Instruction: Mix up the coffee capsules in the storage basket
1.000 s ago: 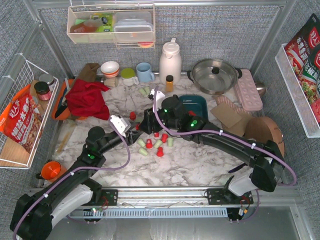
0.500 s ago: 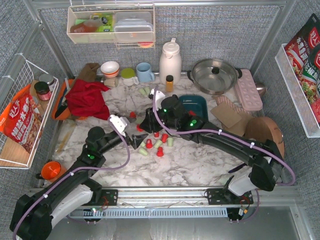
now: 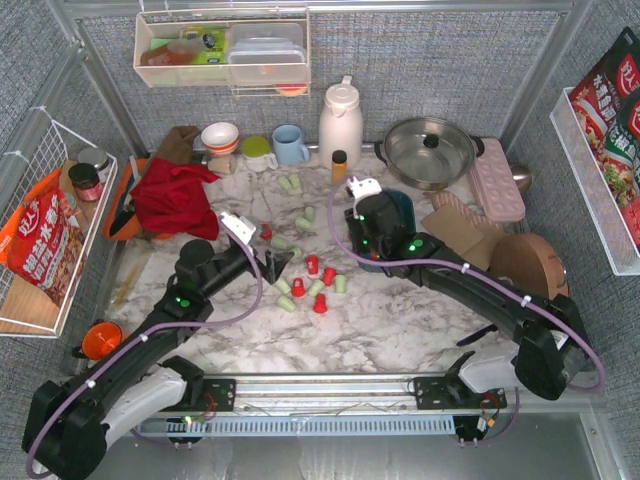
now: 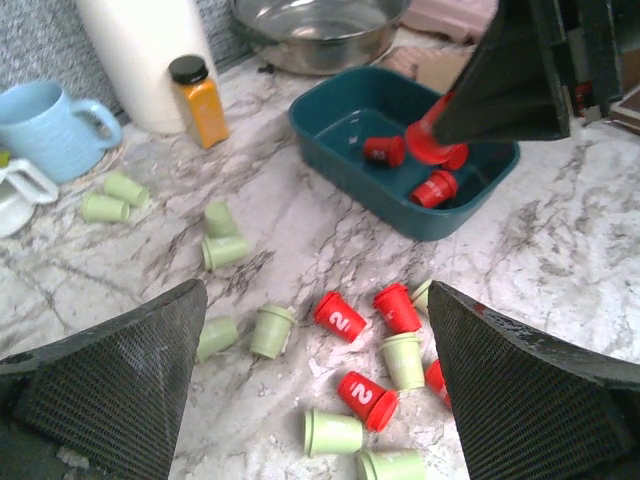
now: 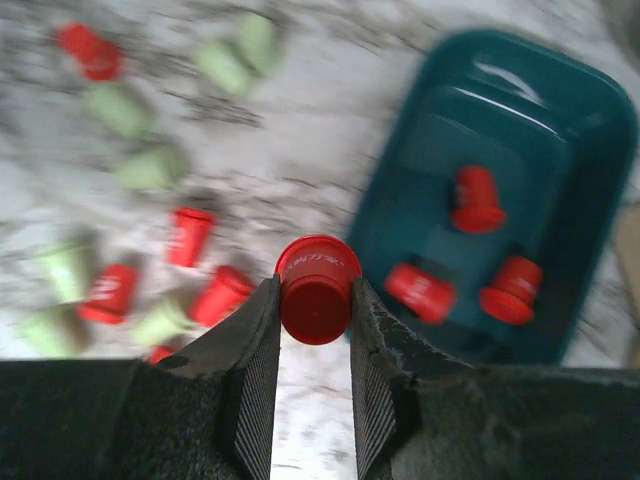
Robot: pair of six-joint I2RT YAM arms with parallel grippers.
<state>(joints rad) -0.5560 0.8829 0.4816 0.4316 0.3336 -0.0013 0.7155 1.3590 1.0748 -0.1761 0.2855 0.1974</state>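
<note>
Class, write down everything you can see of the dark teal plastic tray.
The dark teal plastic tray is a shallow, glossy rectangle with rounded corners. It sits flat on the white marble table, in front of the steel pot. Three red plastic capsules lie on their sides inside; no green ones.

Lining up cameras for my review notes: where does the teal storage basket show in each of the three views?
Top external: storage basket right of centre, partly hidden under the right arm.
Left wrist: upper right, red capsules inside.
Right wrist: upper right, beyond the right gripper and its held capsule.
Shared landmark: loose capsules scattered beside it.
</note>
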